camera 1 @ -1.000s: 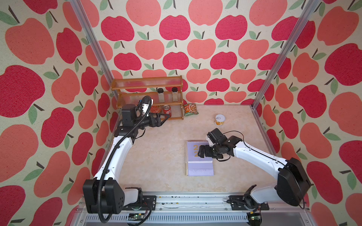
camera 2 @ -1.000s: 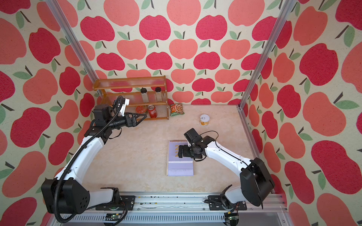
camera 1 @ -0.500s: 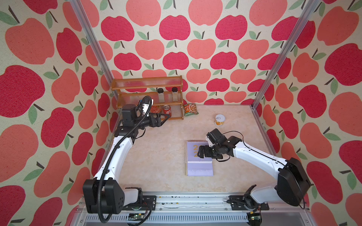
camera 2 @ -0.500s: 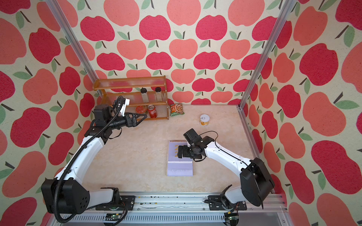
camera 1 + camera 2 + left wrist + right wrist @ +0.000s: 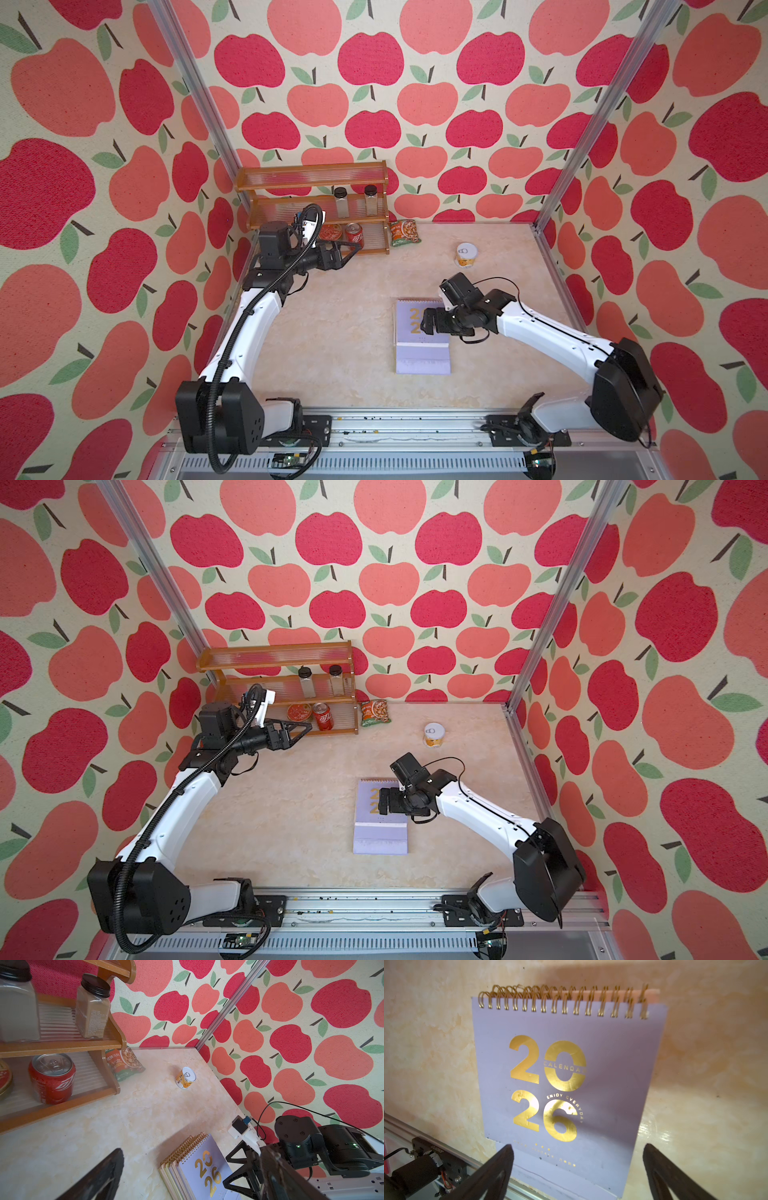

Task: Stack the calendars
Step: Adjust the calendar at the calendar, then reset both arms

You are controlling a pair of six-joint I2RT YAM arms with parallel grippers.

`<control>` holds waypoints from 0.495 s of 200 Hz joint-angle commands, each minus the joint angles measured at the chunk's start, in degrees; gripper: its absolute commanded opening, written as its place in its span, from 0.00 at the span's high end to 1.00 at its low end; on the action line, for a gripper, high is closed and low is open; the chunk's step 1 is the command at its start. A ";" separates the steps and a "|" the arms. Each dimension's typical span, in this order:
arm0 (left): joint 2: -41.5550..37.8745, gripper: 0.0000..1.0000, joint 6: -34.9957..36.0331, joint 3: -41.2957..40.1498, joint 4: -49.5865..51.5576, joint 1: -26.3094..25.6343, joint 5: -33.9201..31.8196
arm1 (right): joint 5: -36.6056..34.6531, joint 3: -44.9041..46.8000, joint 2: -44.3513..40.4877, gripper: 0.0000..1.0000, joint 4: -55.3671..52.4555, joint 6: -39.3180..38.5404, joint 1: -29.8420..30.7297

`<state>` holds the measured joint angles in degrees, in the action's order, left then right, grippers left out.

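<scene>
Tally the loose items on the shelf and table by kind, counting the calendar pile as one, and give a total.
Jars: 2
Soda can: 1
Flat tin: 1
Snack packet: 1
Yellow can: 1
Calendar pile: 1
Total: 7

The left arm [image 5: 249, 328] rises from its base, bends at the elbow and holds its wrist about level, the left gripper [image 5: 353, 250] pointing toward the robot's right. Both fingers show far apart in its wrist view, so the jaws seem spread wide, holding nothing. The right arm [image 5: 548, 336] reaches low and inward, the right gripper [image 5: 428, 322] aimed leftward and tipped down, its fingers [image 5: 500, 1167] wide apart, gripping nothing.
</scene>
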<state>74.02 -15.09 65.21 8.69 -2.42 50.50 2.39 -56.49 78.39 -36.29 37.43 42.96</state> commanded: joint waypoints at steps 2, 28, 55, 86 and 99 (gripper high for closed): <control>-1.91 0.00 3.66 0.36 2.32 -0.18 -9.04 | -5.16 0.18 -6.67 0.01 0.80 -8.86 -3.55; -4.77 0.00 6.05 -4.69 0.52 -0.22 -30.39 | -8.23 2.92 -13.51 0.01 7.29 -18.20 -11.45; -5.62 0.00 9.26 -11.82 -3.91 0.58 -49.45 | -10.03 10.78 -19.46 0.01 20.64 -24.90 -22.32; -4.42 0.00 12.19 -24.36 -20.38 0.51 -56.70 | -11.98 21.21 -20.49 0.01 37.04 -30.66 -31.93; -3.49 0.00 11.67 -27.57 -24.49 1.38 -57.45 | -11.43 25.43 -18.95 0.01 45.44 -32.89 -35.16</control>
<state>69.08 -5.80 42.65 -3.90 -1.93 2.02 -7.22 -37.28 57.76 -8.21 12.16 12.38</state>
